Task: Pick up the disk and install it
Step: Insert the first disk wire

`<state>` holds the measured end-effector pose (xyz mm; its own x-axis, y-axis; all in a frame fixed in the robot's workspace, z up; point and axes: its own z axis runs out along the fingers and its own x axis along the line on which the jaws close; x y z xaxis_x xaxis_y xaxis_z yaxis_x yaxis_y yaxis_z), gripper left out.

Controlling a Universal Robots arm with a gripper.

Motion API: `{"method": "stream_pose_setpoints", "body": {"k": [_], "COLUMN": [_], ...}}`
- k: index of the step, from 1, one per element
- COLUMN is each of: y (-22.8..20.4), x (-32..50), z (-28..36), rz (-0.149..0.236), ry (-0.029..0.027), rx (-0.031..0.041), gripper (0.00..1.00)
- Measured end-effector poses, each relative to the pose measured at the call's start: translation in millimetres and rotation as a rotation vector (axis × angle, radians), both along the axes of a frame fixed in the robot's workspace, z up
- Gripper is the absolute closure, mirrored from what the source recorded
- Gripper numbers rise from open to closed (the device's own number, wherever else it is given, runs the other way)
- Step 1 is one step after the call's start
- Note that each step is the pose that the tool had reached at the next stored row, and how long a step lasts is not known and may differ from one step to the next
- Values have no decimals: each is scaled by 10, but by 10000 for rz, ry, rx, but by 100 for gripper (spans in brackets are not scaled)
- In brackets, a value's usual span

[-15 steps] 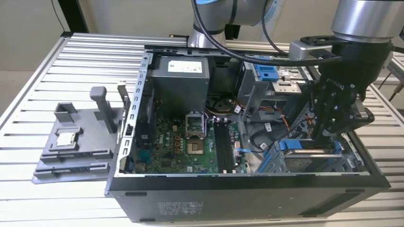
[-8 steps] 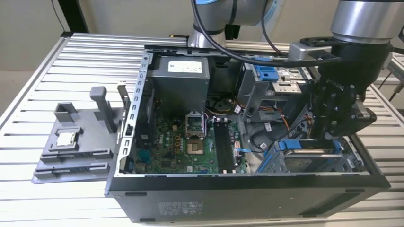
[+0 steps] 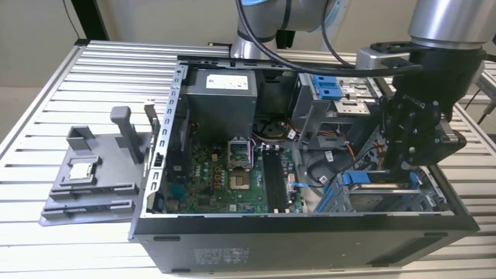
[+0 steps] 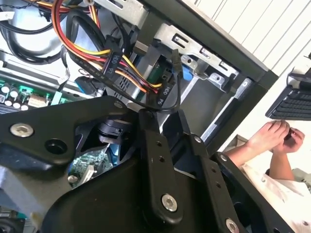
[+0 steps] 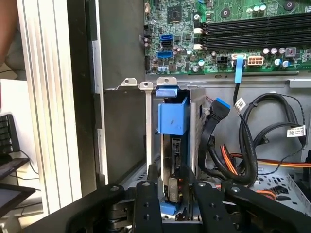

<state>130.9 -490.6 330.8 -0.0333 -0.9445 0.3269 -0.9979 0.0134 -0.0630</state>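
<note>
Gripper [image 5: 176, 191] fingers [image 5: 148, 199] open around disk [image 5: 176, 153], near end; disk sits edge-on in drive cage [image 5: 127, 126], corner of PC case [image 3: 310, 244]. Label face hidden, far end behind blue tab [image 5: 172, 116]. Cable tag [image 5: 295, 132] print too small to read.

We see the disk [image 5: 175, 162] standing on edge in the drive cage [image 5: 127, 83]. In the first wrist view its thin side faces us, a narrow strip of grey metal and dark board framed by blue plastic rails, with a blue tab at the far end. In the exterior view we find it [image 3: 377, 179] low between the cage walls at the exterior view's right, its blue rail uppermost; how deep it sits we cannot tell.
</note>
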Motion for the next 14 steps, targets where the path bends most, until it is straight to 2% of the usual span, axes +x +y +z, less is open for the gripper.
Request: {"method": "stream_pose_setpoints", "body": {"k": [4,5,8,14], "y": [0,0,0,0], "x": [0,0,0,3], "z": [76,92,98,-1], "rz": [0,1,0,-8], "ry": [0,0,0,1], "rx": [0,-1,-9,-92], "gripper": [0,100,100,100]}}
